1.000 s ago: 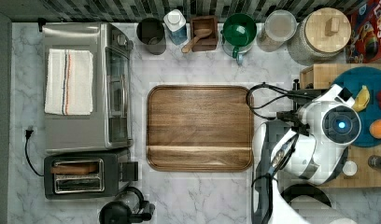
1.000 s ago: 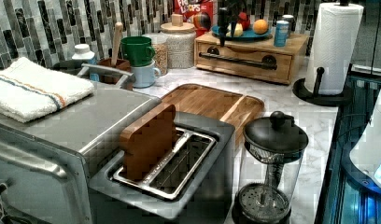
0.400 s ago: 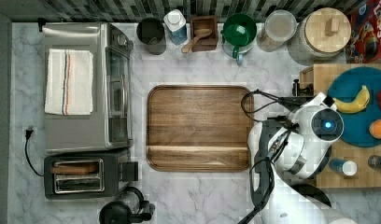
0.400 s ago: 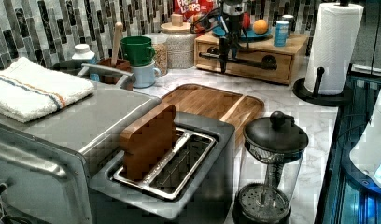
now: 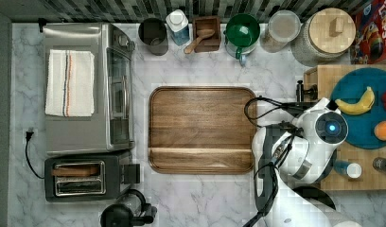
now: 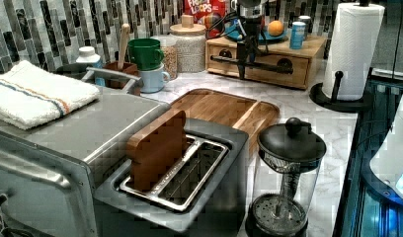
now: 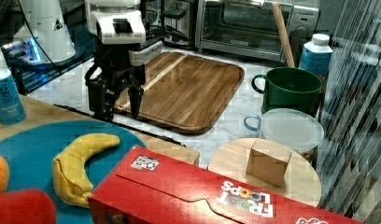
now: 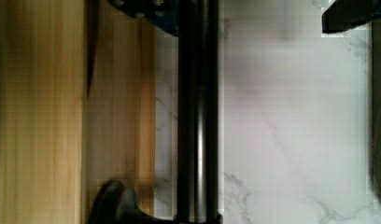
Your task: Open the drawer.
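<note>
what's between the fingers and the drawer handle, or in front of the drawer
Nothing visible. The gripper hangs open right over the black bar handle of the drawer, and the marble counter before it is bare up to the walnut tray.

A red cereal box, lower centre of the right view, read "FROOT LOOPS"; the same lettering, partly cut off, appeared at the left view's top edge and the top view's upper right corner.

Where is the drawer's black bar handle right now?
The black bar handle runs across the drawer front at the left view's upper right, beside the paper towel roll, with the gripper straddling it.
</note>
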Controlling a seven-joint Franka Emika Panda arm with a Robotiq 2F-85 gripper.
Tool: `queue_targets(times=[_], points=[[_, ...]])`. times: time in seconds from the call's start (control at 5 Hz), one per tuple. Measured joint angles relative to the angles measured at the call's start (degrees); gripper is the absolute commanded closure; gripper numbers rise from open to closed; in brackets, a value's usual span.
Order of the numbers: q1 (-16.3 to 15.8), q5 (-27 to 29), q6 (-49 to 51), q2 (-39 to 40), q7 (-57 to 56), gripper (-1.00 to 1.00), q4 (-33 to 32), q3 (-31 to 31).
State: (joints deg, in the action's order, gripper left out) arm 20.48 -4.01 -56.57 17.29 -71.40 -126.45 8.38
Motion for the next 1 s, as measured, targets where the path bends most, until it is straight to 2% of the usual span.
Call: queue_targets(times=[0.4, 1.0], points=[[-0.2, 1.6, -3.5, 0.1, 1.0, -1.0, -1.0, 0.0], [-0.2, 3.3, -7.1, 0.3, 9.9, -1.0, -1.9, -0.4]])
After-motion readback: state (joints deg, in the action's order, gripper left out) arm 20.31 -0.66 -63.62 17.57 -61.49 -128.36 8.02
